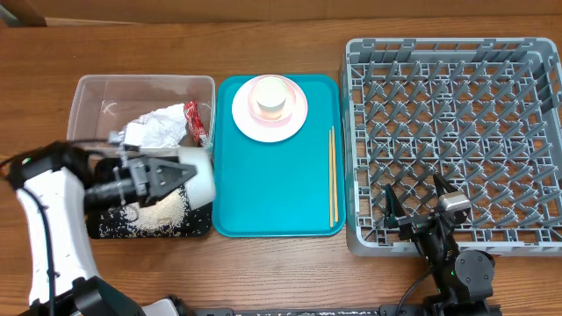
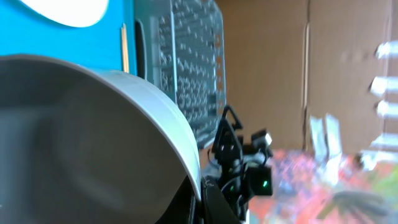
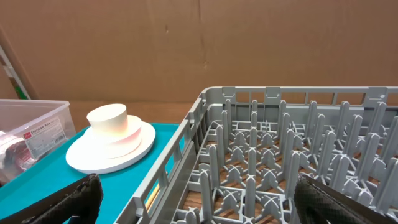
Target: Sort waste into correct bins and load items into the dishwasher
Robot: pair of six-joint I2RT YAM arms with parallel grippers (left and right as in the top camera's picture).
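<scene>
My left gripper point(image 1: 180, 171) is shut on the rim of a white bowl point(image 1: 202, 175), which is tipped on its side over the black tray point(image 1: 110, 226). Loose rice point(image 1: 165, 211) lies in a heap on that tray. In the left wrist view the bowl point(image 2: 93, 137) fills the left, with my finger point(image 2: 214, 199) against its rim. The clear tub point(image 1: 97, 92) holds the crumpled napkin point(image 1: 158, 129) and the red wrapper point(image 1: 195, 121). A cup point(image 1: 270, 95) stands on the white plate point(image 1: 294, 118). Chopsticks point(image 1: 332, 175) lie on the teal tray. My right gripper point(image 1: 413, 200) is open over the grey rack point(image 1: 457, 132).
The teal tray point(image 1: 272, 193) lies between the bins and the rack. In the right wrist view the rack's pegs point(image 3: 280, 155) are right below my open fingers point(image 3: 348, 202), with the plate point(image 3: 140, 146) and tub point(image 3: 37, 115) to the left.
</scene>
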